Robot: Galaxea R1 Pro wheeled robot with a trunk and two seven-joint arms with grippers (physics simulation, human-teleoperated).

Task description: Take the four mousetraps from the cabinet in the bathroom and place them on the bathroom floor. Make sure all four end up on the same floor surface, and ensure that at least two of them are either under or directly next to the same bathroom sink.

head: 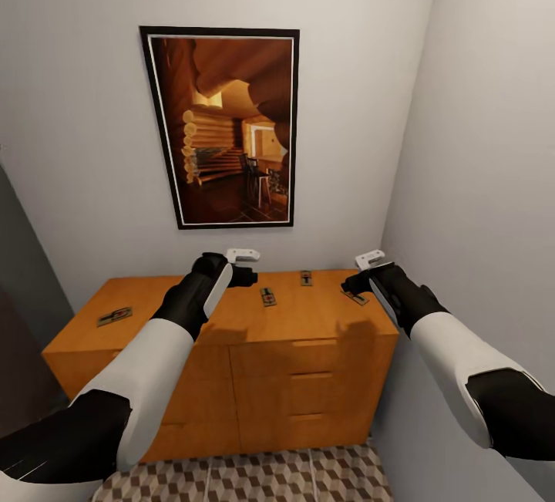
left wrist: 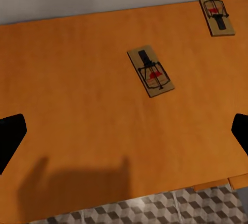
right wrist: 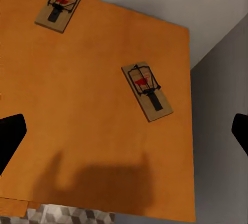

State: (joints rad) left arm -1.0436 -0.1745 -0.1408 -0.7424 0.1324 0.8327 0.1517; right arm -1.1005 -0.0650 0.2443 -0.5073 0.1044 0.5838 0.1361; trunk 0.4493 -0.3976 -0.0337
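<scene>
Two arms hover over the cabinet (head: 231, 317) – four mousetraps lie on its flat top.

One mousetrap (head: 114, 316) lies far off at the left end. A second mousetrap (head: 267, 297) lies in the middle, just right of the left jaws (head: 248, 274). A third mousetrap (head: 306, 278) is near the back wall. A fourth mousetrap (head: 355, 297) lies at the right end, right by the right jaws (head: 353, 283). Both sets of jaws are spread wide and hold nothing. A picture (head: 222, 128) hangs on the wall above – the bathroom floor (head: 254, 475) shows below.
</scene>
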